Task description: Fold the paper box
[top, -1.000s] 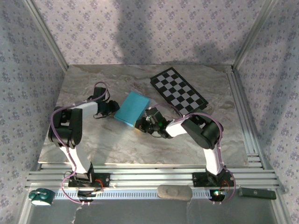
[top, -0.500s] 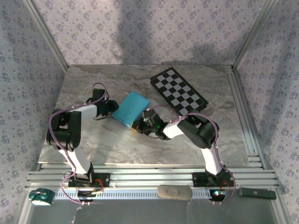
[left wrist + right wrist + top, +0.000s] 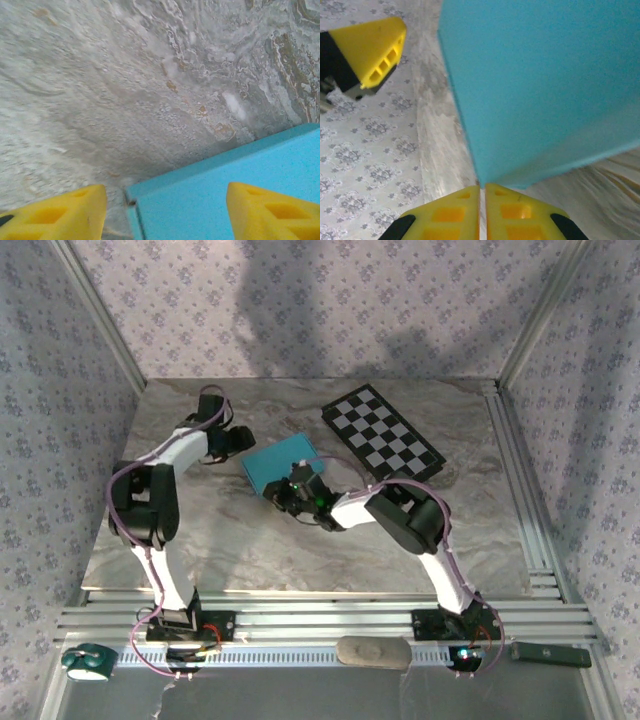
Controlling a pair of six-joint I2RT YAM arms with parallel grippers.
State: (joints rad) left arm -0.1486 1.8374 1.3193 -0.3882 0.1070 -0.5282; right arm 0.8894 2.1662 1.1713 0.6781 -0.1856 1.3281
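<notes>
The paper box (image 3: 283, 462) lies folded flat on the marble table, turquoise face up. In the left wrist view its corner (image 3: 225, 190) sits between the yellow fingers of my left gripper (image 3: 165, 215), which stand wide apart, open, without touching it. From above, the left gripper (image 3: 240, 437) hangs at the box's left end. My right gripper (image 3: 285, 495) is at the box's near corner. Its fingers are shut with a thin slit between them (image 3: 482, 200), the tips against the box corner (image 3: 535, 85). A left finger (image 3: 370, 55) shows beyond.
A black-and-white checkerboard (image 3: 383, 435) lies just right of the box, at the back of the table. Patterned walls and metal posts close in the table (image 3: 220, 550) on three sides. Small items rest on the front rail (image 3: 372, 652).
The box has slid back and to the left and turned flatter. My left gripper let go, opened wide and drew back. My right gripper followed the box's near corner.
</notes>
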